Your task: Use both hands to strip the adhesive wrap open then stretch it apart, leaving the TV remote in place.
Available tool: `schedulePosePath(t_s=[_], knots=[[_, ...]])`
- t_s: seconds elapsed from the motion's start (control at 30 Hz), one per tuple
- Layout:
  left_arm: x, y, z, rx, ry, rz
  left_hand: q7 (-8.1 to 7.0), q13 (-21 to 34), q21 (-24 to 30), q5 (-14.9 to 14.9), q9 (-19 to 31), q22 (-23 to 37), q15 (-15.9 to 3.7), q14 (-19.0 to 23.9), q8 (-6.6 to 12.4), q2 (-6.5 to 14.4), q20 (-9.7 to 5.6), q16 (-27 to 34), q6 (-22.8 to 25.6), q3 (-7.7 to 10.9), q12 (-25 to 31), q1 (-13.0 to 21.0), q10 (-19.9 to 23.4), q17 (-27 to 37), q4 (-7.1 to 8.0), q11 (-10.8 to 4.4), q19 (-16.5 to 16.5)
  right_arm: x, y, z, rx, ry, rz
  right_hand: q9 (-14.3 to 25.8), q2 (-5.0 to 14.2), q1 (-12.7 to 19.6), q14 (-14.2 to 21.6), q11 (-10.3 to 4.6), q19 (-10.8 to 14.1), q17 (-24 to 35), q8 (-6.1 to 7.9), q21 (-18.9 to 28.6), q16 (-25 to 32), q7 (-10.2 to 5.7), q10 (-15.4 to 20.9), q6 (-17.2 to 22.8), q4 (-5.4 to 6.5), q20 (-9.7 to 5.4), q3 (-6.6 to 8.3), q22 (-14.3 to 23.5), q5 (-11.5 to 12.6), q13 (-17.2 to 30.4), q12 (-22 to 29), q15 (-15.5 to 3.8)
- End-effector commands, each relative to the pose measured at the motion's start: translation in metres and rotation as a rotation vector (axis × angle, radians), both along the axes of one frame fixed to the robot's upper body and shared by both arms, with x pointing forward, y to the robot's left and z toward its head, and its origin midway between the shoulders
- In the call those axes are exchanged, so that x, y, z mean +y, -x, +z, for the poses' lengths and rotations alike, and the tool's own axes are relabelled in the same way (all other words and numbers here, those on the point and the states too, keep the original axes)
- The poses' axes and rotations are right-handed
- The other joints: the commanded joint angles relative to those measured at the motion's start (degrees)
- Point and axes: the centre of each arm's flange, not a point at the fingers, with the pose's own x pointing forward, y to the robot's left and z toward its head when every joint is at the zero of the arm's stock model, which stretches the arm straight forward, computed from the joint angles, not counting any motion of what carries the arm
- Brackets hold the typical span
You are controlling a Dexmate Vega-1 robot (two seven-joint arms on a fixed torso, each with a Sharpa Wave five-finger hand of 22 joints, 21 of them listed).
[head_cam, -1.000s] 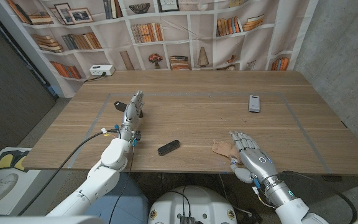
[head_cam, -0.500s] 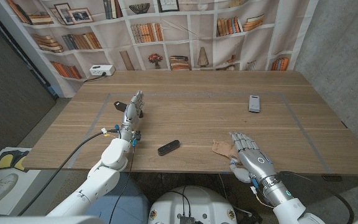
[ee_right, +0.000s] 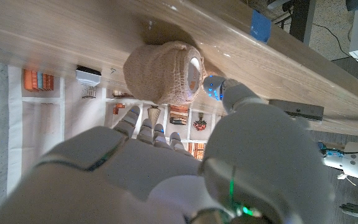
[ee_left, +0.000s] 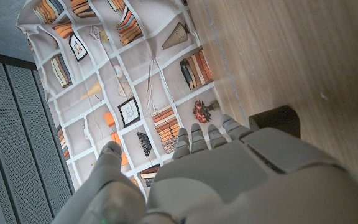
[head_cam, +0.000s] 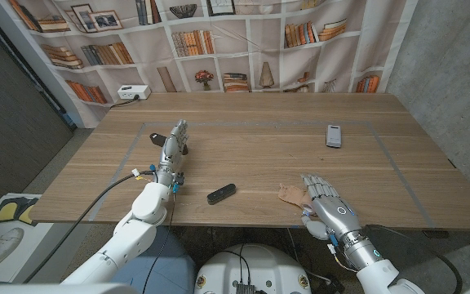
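The tan adhesive wrap (head_cam: 289, 193) lies crumpled near the table's front edge, right of centre; in the right wrist view the wrap (ee_right: 161, 71) shows as a rolled lump. My right hand (head_cam: 326, 202) sits just right of it with its fingers spread and nothing in them. Its thumb (ee_right: 224, 90) reaches close to the wrap's end; I cannot tell whether it touches. A grey remote (head_cam: 334, 135) lies far back on the right. My left hand (head_cam: 175, 140) stands upright at the left, fingers apart and empty, and its back (ee_left: 229, 180) shows in the left wrist view.
A black bar-shaped device (head_cam: 221, 194) lies near the front edge between the hands. A small dark block (ee_left: 277, 118) sits just beyond my left hand. A white power strip (head_cam: 133, 92) rests at the back left corner. A bookshelf-print curtain (head_cam: 243, 41) hangs behind the table (head_cam: 259, 155).
My right forearm has shifted very slightly to the left. Both hands and the objects stay where they were.
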Motion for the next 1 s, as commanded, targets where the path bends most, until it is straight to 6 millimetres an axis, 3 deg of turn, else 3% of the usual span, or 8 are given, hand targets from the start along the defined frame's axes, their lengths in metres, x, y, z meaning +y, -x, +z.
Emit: schedulePosePath(t_s=[0.03,1.0], knots=[[0.0022,0.0015,-0.0015,0.003,0.002,0.002,0.1,0.2,0.2,0.1,0.2,0.2,0.05,-0.1,-0.17,0.4,0.06,-0.1,0.0,0.59,0.0,0.0,0.4,0.1,-0.01,0.05,0.5,-0.0051,-0.0026,-0.0002,-0.013,-0.016,-0.026,0.1,0.48,0.9,-4.3,-0.79,1.1,0.0,0.65,0.5,0.7,2.84,-2.2,-5.2,-0.46,-0.12,0.88,0.2,0.7,0.2,0.9,-0.81],[0.0013,-0.0002,-0.0023,0.006,0.006,-0.003,0.11,0.2,0.1,0.1,0.2,0.2,0.14,-0.1,-0.13,0.4,0.1,-0.1,0.0,0.62,0.0,0.0,0.4,0.1,-0.02,0.02,0.5,-0.0018,-0.0068,-0.0096,-0.029,0.0,-0.058,0.0,0.85,2.9,-4.3,-1.49,1.6,-0.1,0.32,0.2,0.4,1.95,-2.5,-5.2,-1.22,-0.57,2.38,0.1,0.8,0.2,1.1,-1.31]])
